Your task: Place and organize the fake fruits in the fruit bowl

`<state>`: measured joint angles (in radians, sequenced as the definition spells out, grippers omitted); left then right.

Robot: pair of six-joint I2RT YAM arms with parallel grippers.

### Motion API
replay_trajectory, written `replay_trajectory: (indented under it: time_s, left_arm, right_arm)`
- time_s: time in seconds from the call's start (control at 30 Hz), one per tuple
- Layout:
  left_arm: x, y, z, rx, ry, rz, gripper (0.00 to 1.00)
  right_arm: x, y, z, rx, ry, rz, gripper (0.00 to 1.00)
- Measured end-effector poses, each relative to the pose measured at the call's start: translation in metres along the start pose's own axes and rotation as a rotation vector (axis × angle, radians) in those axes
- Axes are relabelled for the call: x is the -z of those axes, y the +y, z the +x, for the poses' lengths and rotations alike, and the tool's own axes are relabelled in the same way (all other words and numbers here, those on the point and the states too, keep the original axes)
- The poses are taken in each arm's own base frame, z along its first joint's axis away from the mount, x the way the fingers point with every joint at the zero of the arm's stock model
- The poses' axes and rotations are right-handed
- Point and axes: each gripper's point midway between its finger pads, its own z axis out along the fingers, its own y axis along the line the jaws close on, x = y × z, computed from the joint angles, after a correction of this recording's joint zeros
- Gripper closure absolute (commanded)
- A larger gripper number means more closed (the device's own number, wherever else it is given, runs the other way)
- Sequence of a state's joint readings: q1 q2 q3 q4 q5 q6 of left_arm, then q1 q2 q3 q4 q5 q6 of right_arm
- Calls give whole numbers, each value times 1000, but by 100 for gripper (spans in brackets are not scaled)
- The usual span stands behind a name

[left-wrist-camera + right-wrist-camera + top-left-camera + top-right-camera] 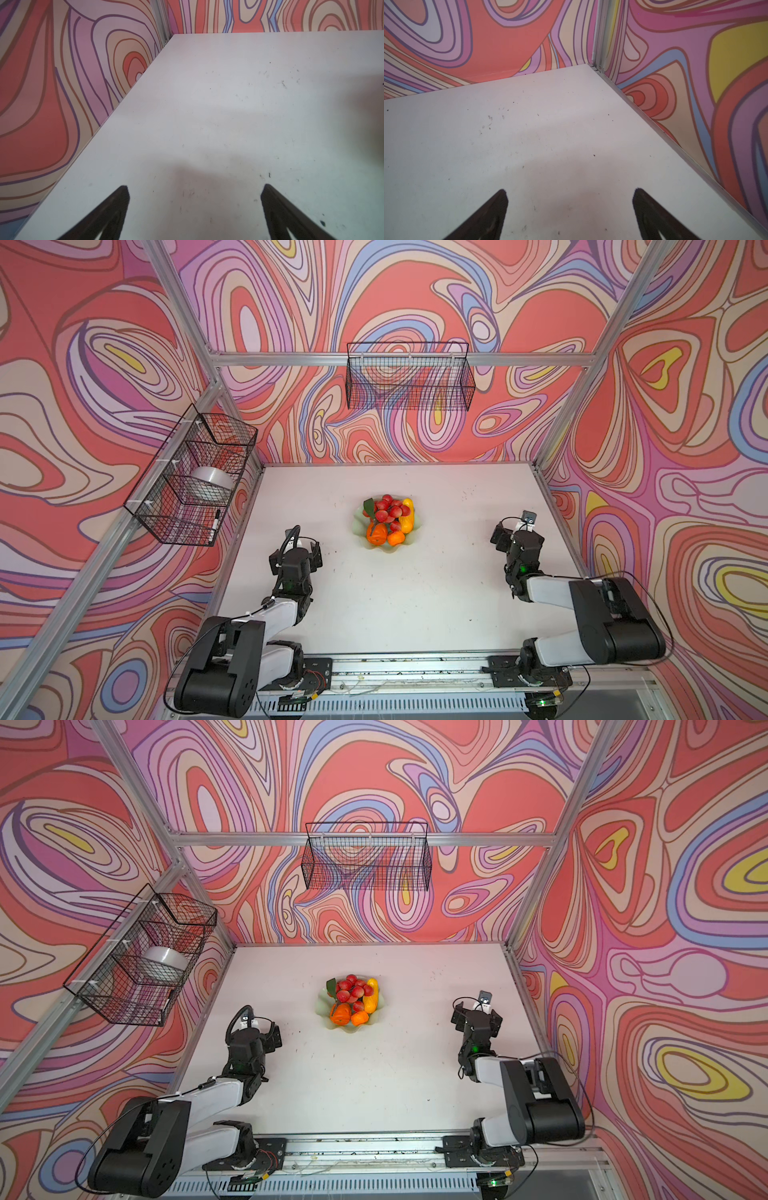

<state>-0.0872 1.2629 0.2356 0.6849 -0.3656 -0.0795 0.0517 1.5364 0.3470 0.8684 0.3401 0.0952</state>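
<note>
The left gripper (195,187) has its jaws spread wide with nothing between them, only bare white tabletop (228,104) below. In both top views its arm stands left of the fruit bowl (358,526), well apart from it and nearer the arm bases. The right gripper (570,190) is likewise fully parted and empty, over bare tabletop to the right of the fruit bowl and well apart from it.

The pale green, wavy-rimmed fruit bowl rests on the tabletop between the two arms and holds the fake fruits (388,522) in a heap:
- red grape bunch (388,509) with green leaf (368,506) on the bowl's far side;
- ribbed yellow oblong (408,515) along its right side;
- one orange (376,534) and a second orange (395,538) side by side at its near side.

Pieces beneath the grapes cannot be made out.

Far left of the bowl, a black wire basket (166,526) on the side wall holds a white round bowl (212,481). Beyond the bowl, a second wire basket (409,404) hangs on the back wall.
</note>
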Motion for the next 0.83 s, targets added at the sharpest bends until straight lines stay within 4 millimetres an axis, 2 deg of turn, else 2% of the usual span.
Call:
replay_trajectory:
  time_s: [0.1,0.17,0.23,0.3,0.33,0.53,0.83]
  left_arm:
    - [-12,-7,-18,23,-42,34,0]
    - [-19,-9,-22,38,-78,53,0]
    - [-28,-12,-13,38,-79,65,0]
    - [-33,-14,8,14,-11,73,0]
    - [-33,-14,9,12,-5,74,0]
    - [-42,-20,-19,30,-59,84,0]
    - [-42,-25,-18,23,-51,114,0]
  right_arm:
    - [-12,10,14,21,-4,-56,2]
    - [-14,16,22,36,8,-89,2]
    - [-15,20,17,40,-15,-109,1]
    - [-14,22,9,35,-47,-117,2]
    - [-15,22,6,32,-55,-115,2]
    - [-27,25,-14,23,-84,-99,2]
    - [-30,25,-10,31,-55,-95,2]
